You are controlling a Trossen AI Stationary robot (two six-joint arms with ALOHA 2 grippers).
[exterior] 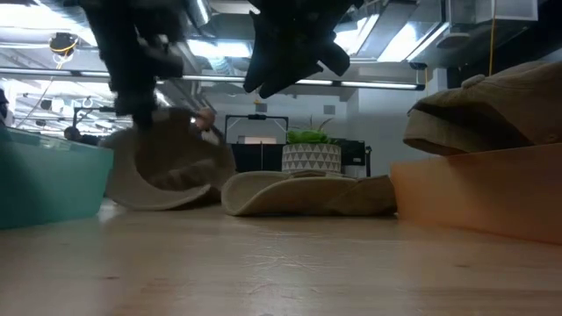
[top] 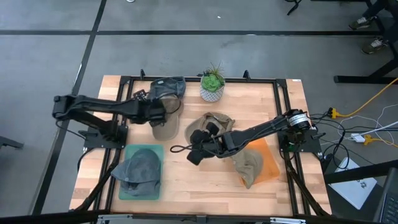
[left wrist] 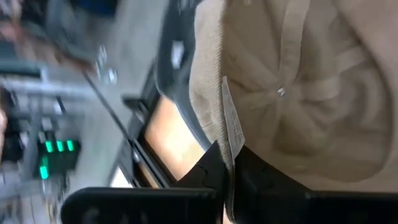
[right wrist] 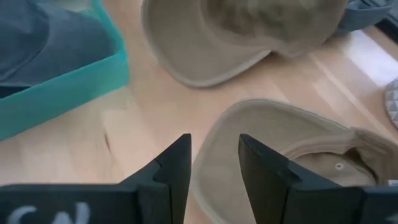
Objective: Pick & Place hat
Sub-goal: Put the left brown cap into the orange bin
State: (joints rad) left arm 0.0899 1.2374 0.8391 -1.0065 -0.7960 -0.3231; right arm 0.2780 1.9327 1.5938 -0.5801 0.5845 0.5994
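Note:
A beige cap (top: pixel 165 128) lies near the table's far left, with my left gripper (top: pixel 160 113) shut on it. Its hollow inside faces the left wrist camera. In the low view this cap (exterior: pixel 167 171) is tilted, and its lower edge seems to rest on the wood. A second beige cap (top: pixel 214 124) lies upside down mid-table on its crown and brim (right wrist: pixel 249 124). My right gripper (right wrist: pixel 214 155) hovers open above that brim, well clear of the table in the low view (exterior: pixel 290 48). My left gripper pinches the beige cap's rim (left wrist: pixel 214 118) between its two fingers, one finger inside the hollow crown and one outside, next to the inner label. The fingers come slanting down from the table's left side. The cap hangs tilted, its lower edge seemingly on the table.
A teal tray (top: pixel 124 186) at the near left holds a grey hat (top: pixel 142 167). An orange tray (top: pixel 270 165) at the near right holds a khaki hat (top: pixel 247 165). A dark cap (top: pixel 169 87) and a potted plant (top: pixel 212 84) stand at the far edge. Bare wood lies between the trays.

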